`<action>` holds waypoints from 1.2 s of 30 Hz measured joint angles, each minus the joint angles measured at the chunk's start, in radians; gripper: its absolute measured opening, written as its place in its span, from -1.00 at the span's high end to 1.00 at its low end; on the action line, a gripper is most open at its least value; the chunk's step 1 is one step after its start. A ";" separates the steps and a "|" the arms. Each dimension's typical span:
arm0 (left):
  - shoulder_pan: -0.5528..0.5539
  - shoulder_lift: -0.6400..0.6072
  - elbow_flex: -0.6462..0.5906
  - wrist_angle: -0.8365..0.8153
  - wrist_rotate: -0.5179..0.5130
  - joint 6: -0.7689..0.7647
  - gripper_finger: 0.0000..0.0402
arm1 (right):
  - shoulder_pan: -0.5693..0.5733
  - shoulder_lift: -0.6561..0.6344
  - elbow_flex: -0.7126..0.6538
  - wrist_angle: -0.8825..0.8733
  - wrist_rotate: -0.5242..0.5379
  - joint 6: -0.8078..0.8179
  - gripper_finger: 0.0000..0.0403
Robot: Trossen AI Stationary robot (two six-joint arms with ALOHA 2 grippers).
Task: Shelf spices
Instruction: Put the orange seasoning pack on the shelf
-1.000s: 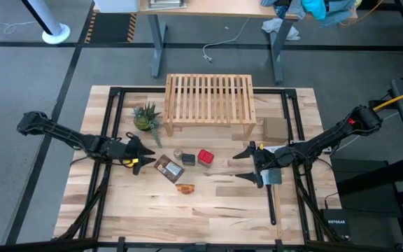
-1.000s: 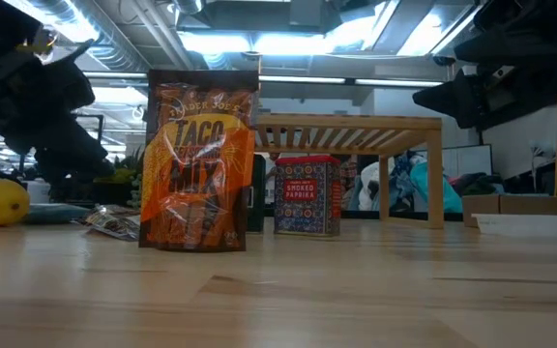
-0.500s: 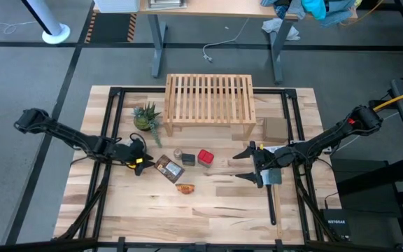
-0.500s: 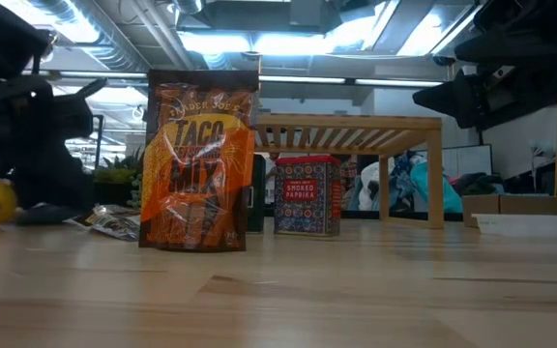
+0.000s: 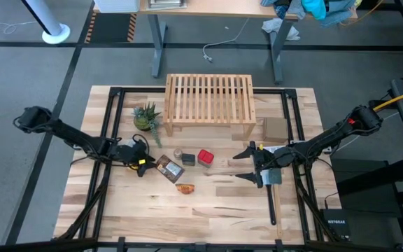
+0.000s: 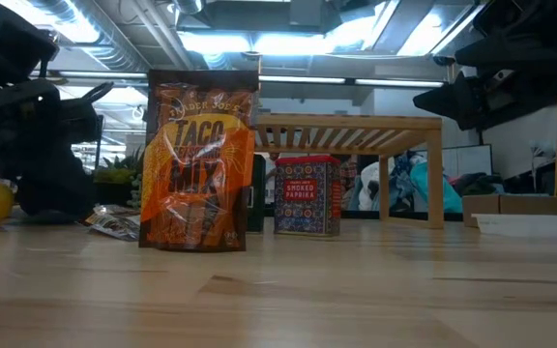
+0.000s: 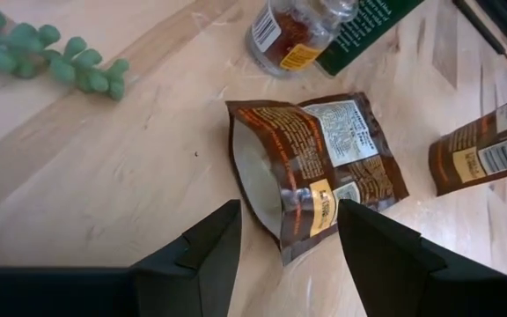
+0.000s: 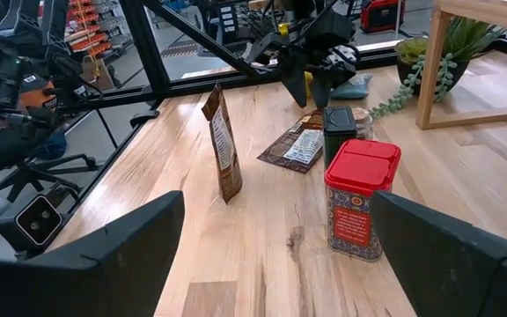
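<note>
Light-wood slats of the shelf (image 5: 209,98) stand bare at the far side of the table (image 5: 208,210); none of the spices is on it yet. They sit clustered in front of it, near the table's middle: a flat brown packet (image 7: 311,167) lying on its face, a standing orange taco-mix packet (image 6: 198,159), a red smoked-paprika tin (image 6: 307,196), a dark grey box (image 5: 189,158) and a small clear jar (image 7: 296,25) beside it.

The left gripper (image 7: 284,242) is low over the table at the near edge of the lying packet, its fingers (image 7: 205,246) parted and straddling the packet's corner, nothing held. A green potted plant (image 5: 146,116) stands near the shelf's left leg, clear of the work. The right gripper (image 5: 250,164) hangs above the table to the right of the tin, jaws spread wide and empty, apparently waiting.

The step in hand looks like the first pick, the left arm lining up on the flat packet. A packet lying flush on wood gives little edge to bite, so the next move likely calls for lowering until the fingertips bracket the raised, puffed end, then closing gently and lifting before carrying it over the plant's side to the slats. A shallow pinch could let the slick foil slip free.
</note>
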State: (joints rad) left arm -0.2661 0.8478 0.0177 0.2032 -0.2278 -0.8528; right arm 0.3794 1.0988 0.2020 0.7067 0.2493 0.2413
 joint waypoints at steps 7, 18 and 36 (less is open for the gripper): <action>0.000 0.089 0.000 0.086 0.000 0.001 0.09 | 0.000 0.000 0.000 0.000 0.000 0.000 -0.82; 0.000 0.193 0.000 0.185 0.000 0.004 0.56 | 0.000 0.000 0.000 0.000 0.000 0.000 -0.82; 0.000 0.194 0.000 0.247 0.001 0.076 1.00 | 0.000 0.000 0.000 -0.001 0.000 0.065 -0.82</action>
State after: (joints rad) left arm -0.2661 1.0416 0.0177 0.4503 -0.2272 -0.7769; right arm 0.3794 1.0988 0.2020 0.7059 0.2496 0.3066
